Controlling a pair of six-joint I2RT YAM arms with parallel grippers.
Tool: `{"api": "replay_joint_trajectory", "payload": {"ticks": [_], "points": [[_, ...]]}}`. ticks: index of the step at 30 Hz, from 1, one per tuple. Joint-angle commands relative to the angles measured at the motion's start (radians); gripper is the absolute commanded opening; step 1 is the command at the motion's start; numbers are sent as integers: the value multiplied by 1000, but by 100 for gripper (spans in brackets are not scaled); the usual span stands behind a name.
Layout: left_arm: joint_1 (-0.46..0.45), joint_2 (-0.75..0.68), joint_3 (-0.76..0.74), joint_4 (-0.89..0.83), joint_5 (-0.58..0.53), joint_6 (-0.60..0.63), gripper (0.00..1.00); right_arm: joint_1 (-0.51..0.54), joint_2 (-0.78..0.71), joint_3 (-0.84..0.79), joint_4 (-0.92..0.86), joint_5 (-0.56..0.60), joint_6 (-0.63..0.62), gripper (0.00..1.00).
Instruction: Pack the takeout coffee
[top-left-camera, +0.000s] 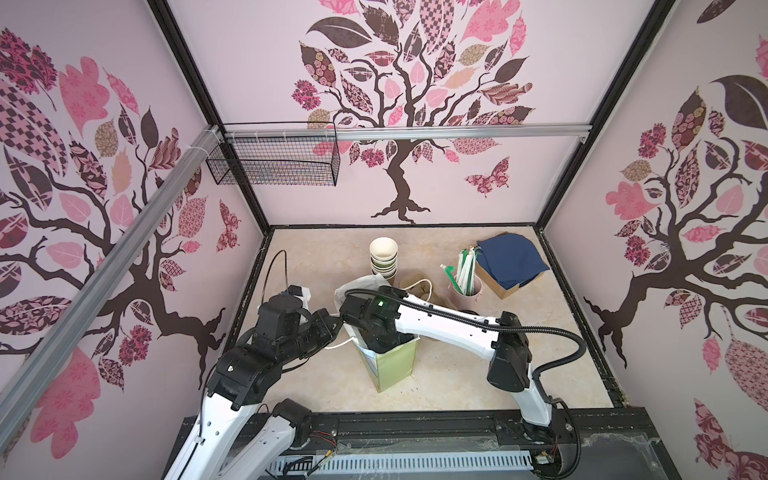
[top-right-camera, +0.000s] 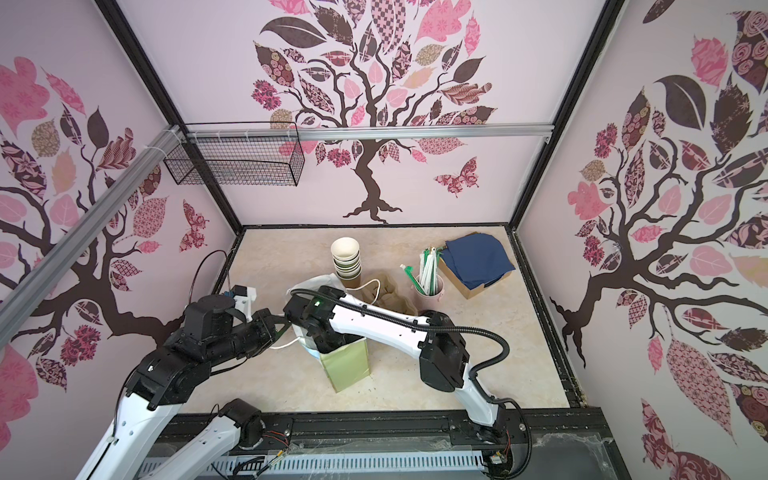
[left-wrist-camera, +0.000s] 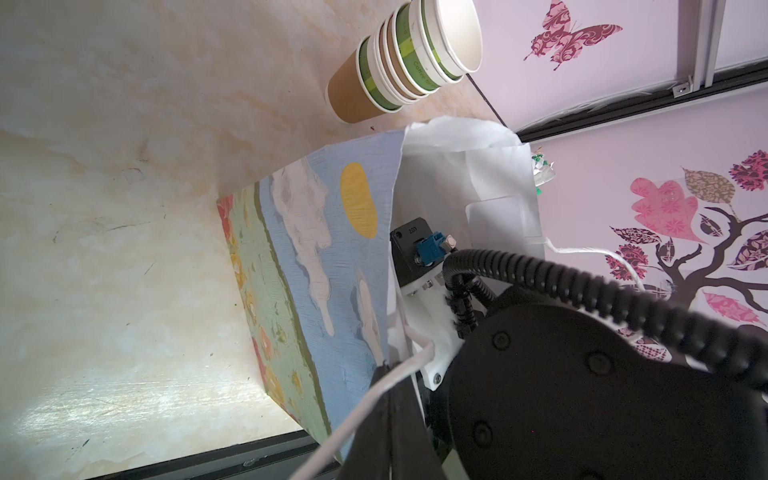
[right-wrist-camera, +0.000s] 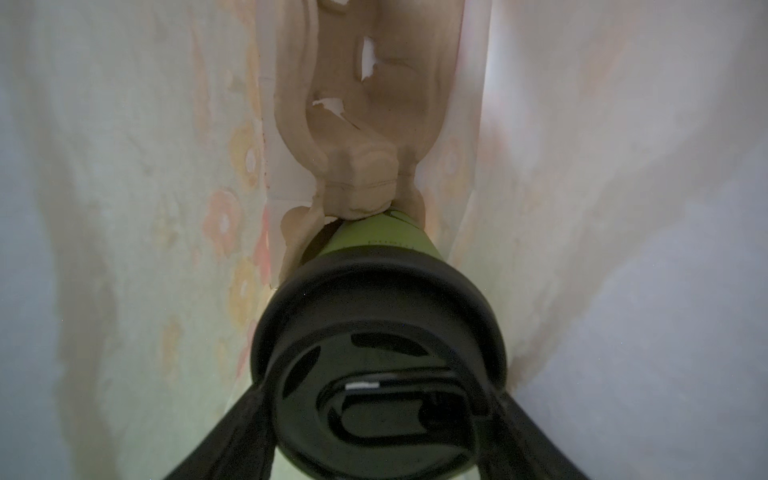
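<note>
Where the cup sits: inside the bag, held between the right pincer's fingers, lid toward the wrist and foot pointing away from it.
Right pincer: down in the bag and hidden in both top views, where only its arm enters the bag's mouth. A finger presses the lid's rim on each side, so it is clamped on the cup.
Cup: green wall, black sip lid, seen only from the right wrist.
Carrier: a pulp tray lying beyond the right pincer's tips, deeper in the bag. The cup's foot meets its middle ridge; touching or just short, I cannot tell.
Left pincer: jaws together at the bag's rim, apparently pinching the paper edge. A white cord crosses its tip.
Bag: upright on the table, with a painted sky and yellow sun on the face beside the left pincer and a green face below the right arm.
Stack: lidless cups nested together, past the bag from the left pincer and well apart from both pincers.
Tub: pink, holding straws, well apart from the right pincer, on the far side of its arm.
Box: draped with blue cloth, just beyond the tub.
</note>
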Motion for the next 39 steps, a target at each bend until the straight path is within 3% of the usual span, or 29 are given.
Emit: {"api": "replay_joint_trajectory", "payload": {"ticks": [1, 39], "points": [[-2, -7, 7, -26, -30, 19, 0, 47, 177, -134, 76, -195, -32, 56], [-2, -2, 16, -22, -30, 25, 0, 50, 220, -226, 130, -165, -52, 55]]}}
